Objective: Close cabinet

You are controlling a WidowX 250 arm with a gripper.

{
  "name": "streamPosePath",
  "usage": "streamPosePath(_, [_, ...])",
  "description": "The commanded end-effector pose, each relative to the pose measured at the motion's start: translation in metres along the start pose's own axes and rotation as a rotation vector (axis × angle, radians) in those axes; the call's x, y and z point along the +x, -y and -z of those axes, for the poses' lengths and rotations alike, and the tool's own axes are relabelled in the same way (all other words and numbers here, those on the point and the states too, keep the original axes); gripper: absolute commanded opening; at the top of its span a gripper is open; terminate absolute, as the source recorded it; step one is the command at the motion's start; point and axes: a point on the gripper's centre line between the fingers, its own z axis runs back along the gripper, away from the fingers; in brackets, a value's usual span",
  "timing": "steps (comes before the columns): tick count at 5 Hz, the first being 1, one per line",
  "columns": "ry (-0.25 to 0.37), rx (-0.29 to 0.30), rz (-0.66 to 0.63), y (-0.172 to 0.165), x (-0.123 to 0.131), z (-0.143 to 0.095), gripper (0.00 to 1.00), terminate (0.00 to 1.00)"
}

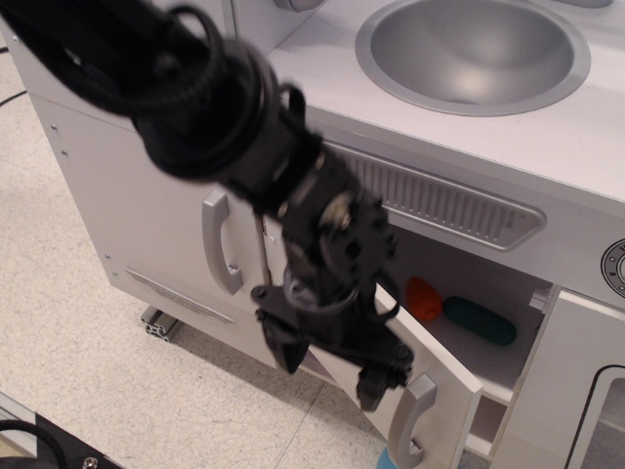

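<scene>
The cabinet [488,293] is a white compartment under the counter, and its inner shelf holds an orange item [423,298] and a green item [479,320]. Its square white door [444,376] stands partly open, swung out toward me, with the grey loop handle [408,420] near its free edge. My gripper [330,366] hangs in front of the door's outer face, left of the handle. Its black fingers [376,386] are spread apart and hold nothing. I cannot tell whether they touch the door. The arm hides the door's hinge side.
A taller white door with a grey handle [220,242] is to the left. A door with a black-outlined window [596,410] is at the right. The metal sink [474,54] and a grey vent grille [439,200] are above. A black cable [20,440] lies on the floor at upper left.
</scene>
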Motion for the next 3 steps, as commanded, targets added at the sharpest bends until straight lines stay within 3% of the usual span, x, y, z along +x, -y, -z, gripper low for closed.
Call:
streamPosePath(1, [0.106,0.024,-0.031,-0.007,0.022,0.032,1.0,0.0])
streamPosePath(3, [0.158,0.022,-0.085,0.004,0.052,0.048,1.0,0.0])
